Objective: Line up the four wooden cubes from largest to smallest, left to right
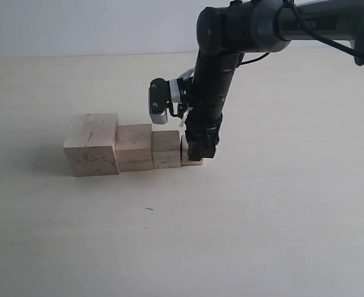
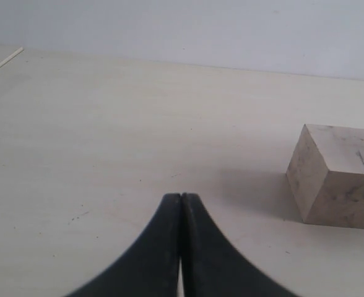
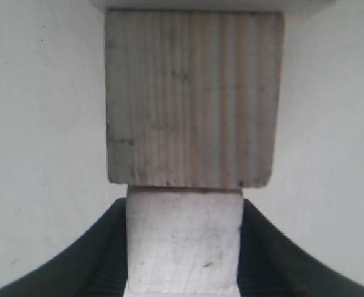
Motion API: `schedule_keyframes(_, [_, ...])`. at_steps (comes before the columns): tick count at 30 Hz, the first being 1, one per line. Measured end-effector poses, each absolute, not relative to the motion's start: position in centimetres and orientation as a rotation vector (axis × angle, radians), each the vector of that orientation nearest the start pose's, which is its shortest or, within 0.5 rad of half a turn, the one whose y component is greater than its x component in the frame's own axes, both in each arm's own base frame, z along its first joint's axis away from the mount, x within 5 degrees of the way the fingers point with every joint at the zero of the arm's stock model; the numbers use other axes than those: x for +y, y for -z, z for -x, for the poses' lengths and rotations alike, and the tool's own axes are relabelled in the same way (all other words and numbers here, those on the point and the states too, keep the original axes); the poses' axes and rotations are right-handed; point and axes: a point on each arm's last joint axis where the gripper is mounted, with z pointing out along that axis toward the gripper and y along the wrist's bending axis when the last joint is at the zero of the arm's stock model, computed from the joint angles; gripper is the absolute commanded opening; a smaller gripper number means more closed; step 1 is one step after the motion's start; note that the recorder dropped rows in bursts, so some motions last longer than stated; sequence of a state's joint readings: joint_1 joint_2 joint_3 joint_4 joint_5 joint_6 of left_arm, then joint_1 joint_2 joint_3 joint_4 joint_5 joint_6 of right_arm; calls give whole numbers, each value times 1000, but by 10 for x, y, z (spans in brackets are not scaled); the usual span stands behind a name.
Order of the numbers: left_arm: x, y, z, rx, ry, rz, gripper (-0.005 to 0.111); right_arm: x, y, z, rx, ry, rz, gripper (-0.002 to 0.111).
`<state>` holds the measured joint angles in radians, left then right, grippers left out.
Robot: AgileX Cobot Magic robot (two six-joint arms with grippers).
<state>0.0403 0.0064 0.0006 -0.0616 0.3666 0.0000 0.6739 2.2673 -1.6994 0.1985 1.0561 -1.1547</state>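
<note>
The right claw (image 1: 200, 150) pinches the smallest cube (image 3: 185, 241) at mid-frame, butted against the third cube (image 3: 191, 99) on its left. The left claw (image 2: 181, 247), pressed together, faces the largest cube (image 2: 337, 176) from well off

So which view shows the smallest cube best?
The right wrist view: the smallest cube sits close up, gripped by the right tool. The exterior view shows only a sliver beside that tool. The left wrist view misses it, showing only the largest cube.

Robot lab test bench — bare pale tabletop (image 1: 262, 235), blank white wall (image 1: 77, 25), black arm (image 1: 216, 93)
</note>
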Motion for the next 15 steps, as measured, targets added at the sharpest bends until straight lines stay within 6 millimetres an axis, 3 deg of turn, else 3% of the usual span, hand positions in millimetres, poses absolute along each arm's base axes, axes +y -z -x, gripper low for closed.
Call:
schedule_keyframes(6, [0,-180,-53,1855,32,75,0,291,-129,-340,2023,-248,2291,70])
schedule_keyframes(15, [0,-180,-53,1855,32,75,0,291,-133,-339,2120,-249,2210,72])
